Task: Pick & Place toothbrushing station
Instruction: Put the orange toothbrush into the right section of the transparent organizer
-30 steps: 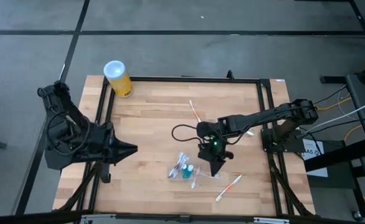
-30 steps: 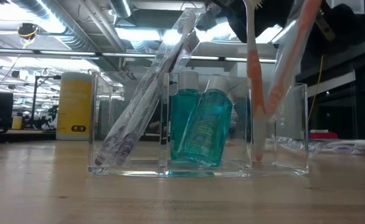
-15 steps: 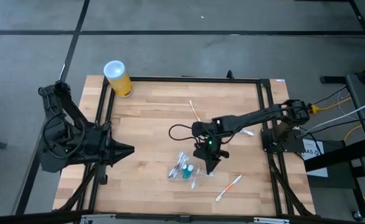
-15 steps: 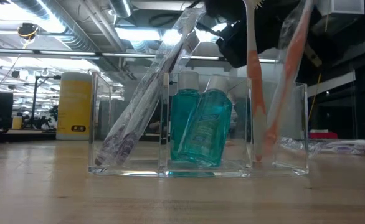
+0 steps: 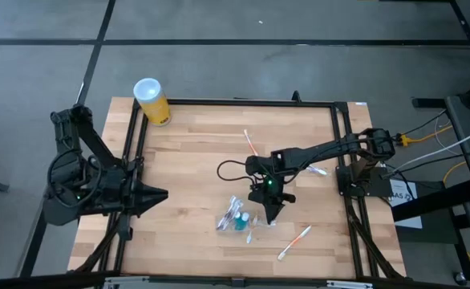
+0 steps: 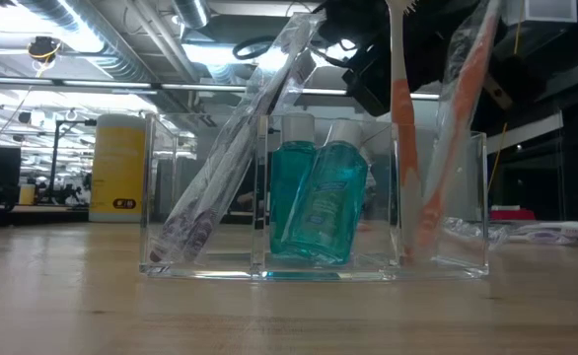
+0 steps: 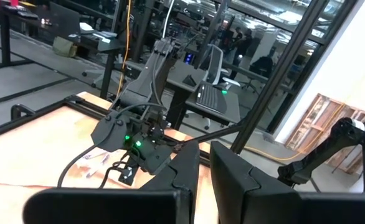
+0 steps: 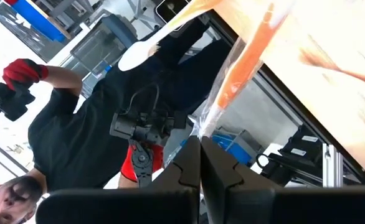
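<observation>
A clear plastic holder (image 6: 151,187) stands on the wooden table near its front middle (image 5: 239,218). Its left compartment holds a wrapped toothbrush (image 6: 235,138) leaning by its purple end. Two teal bottles (image 6: 314,197) fill the middle one. An orange-and-white toothbrush (image 6: 398,118) stands upright in the right one. My right gripper (image 5: 269,212) hangs just right of the holder, shut on a wrapped orange toothbrush (image 6: 457,118). My left gripper (image 5: 164,193) waits shut and bare at the table's left. My right gripper pinches the clear wrapper's end (image 8: 202,127) of the orange toothbrush between its two shut fingers. The brush slants down and away from the fingers. Its lower end (image 6: 422,222) sits inside the holder's right compartment, beside the upright brush.
A yellow canister with a white lid (image 5: 151,100) stands at the far left corner. Loose toothbrushes lie at the far middle (image 5: 251,143), by the right edge (image 5: 319,170) and near the front (image 5: 293,242). A person shows beyond the table in the right wrist view.
My right gripper has gone down and a little toward the table's left, still shut. The wrapped orange toothbrush has sunk with it: its lower end, first halfway down the holder's right compartment, now reaches close to the bottom.
</observation>
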Available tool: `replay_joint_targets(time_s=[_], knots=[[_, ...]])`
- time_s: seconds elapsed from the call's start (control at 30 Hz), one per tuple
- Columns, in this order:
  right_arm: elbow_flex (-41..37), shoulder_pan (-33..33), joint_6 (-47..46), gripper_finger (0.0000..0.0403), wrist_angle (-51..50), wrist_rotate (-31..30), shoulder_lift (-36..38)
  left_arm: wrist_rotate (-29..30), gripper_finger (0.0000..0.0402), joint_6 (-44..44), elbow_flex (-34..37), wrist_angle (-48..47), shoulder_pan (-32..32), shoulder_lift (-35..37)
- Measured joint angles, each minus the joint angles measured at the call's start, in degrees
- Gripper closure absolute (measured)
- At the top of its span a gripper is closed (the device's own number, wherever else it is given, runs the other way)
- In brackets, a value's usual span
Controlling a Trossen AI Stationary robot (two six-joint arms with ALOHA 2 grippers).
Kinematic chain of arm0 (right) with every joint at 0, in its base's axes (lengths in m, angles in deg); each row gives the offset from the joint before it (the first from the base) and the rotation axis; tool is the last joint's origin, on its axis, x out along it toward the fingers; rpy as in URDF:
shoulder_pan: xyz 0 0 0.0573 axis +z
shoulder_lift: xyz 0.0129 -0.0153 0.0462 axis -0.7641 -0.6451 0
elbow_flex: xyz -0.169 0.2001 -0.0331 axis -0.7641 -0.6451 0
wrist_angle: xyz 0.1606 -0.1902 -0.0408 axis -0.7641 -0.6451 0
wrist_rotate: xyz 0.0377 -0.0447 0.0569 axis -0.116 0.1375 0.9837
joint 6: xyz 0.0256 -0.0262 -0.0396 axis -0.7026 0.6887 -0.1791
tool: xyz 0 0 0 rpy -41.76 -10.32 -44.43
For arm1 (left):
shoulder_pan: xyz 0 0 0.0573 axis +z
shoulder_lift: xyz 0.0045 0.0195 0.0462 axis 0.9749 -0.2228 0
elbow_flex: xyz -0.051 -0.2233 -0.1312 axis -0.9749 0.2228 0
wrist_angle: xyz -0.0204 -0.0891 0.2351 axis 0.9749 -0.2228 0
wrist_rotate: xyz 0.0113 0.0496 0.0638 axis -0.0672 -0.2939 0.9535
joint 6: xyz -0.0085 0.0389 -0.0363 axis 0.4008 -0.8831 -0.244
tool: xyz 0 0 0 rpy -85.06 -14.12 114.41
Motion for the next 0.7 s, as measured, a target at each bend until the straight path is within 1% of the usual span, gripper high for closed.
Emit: replay_joint_targets(time_s=[0.17,0.37,0.53,0.7], knots=[[0.0,0.27,-0.04,0.0398,0.33,-0.14,0.0,0.49,0.0368,-0.68,0.0,-0.02,-0.03,0.0],[0.0,2.46,-1.17,0.0381,0.91,0.01,0.0,1.03,0.0368,-1.09,0.0,-0.02,-0.02,0.0],[0.0,3.48,-1.39,0.0383,0.92,0.43,0.0,1.07,0.0368,-1.09,0.0,-0.02,-0.02,0.0],[0.0,2.79,-1.61,0.0384,2.94,-0.5,0.0,1.16,0.0368,-1.06,0.0,-0.02,-0.02,0.0]])
